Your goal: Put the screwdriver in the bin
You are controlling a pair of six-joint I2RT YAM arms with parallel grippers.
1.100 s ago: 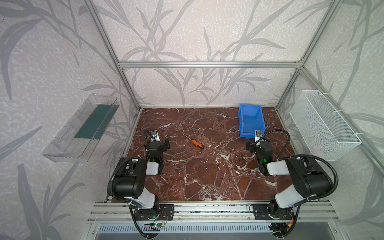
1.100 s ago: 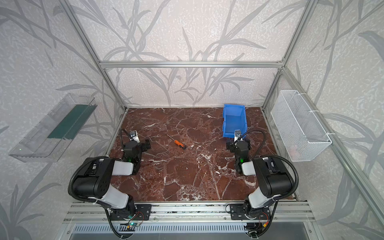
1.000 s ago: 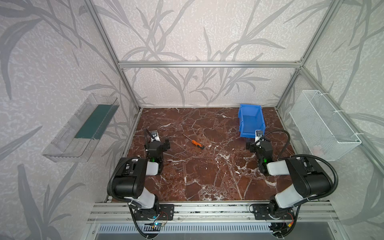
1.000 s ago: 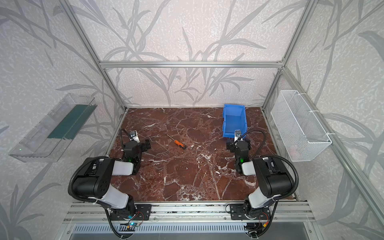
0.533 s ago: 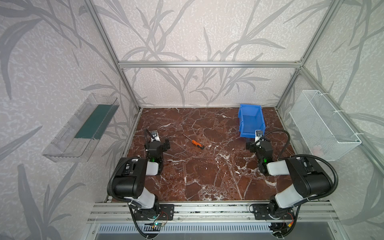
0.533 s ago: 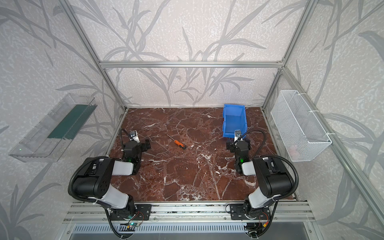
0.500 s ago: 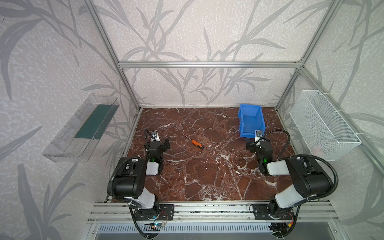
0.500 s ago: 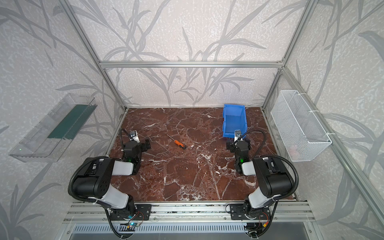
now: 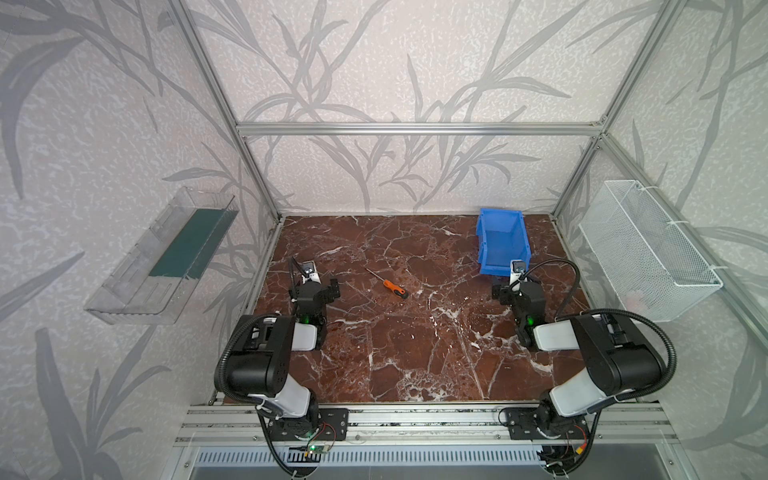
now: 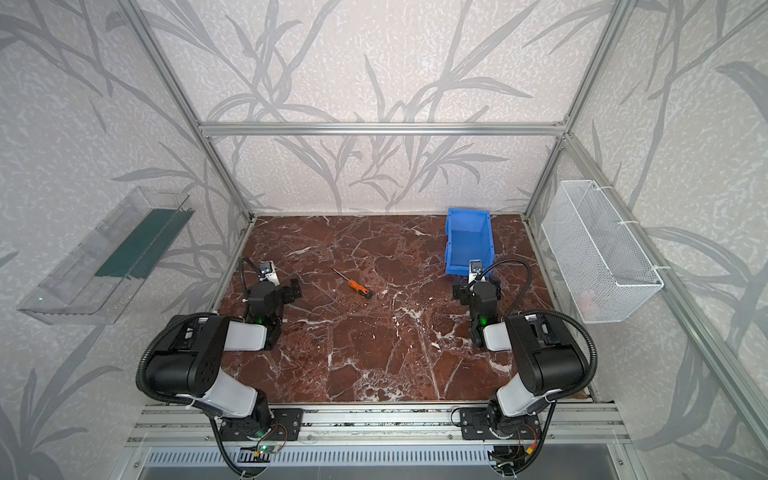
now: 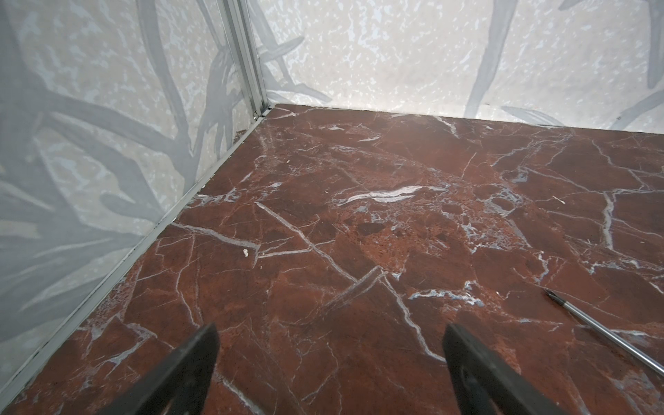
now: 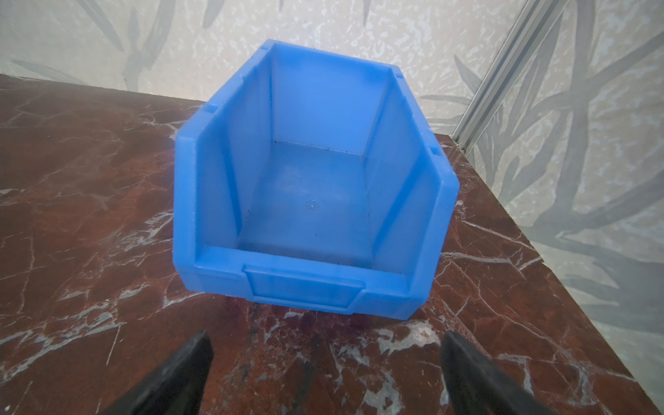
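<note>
The screwdriver [image 9: 392, 287] [image 10: 358, 287] lies flat on the red marble floor left of centre, orange handle toward the front right and thin shaft toward the back left. Part of its shaft [image 11: 603, 330] shows in the left wrist view, off to one side of my jaws. The blue bin [image 9: 503, 249] [image 10: 469, 245] [image 12: 312, 201] stands empty at the back right with its low lip facing my right gripper. My left gripper [image 9: 314, 286] [image 10: 276, 289] [image 11: 330, 327] hovers open near the left wall, holding nothing. My right gripper [image 9: 517, 286] [image 10: 477, 284] [image 12: 326, 333] is open just in front of the bin.
A clear plastic tray [image 9: 166, 257] hangs on the left wall and a white wire-mesh basket [image 9: 648, 249] on the right wall. Aluminium frame posts and papered walls close in the floor on three sides.
</note>
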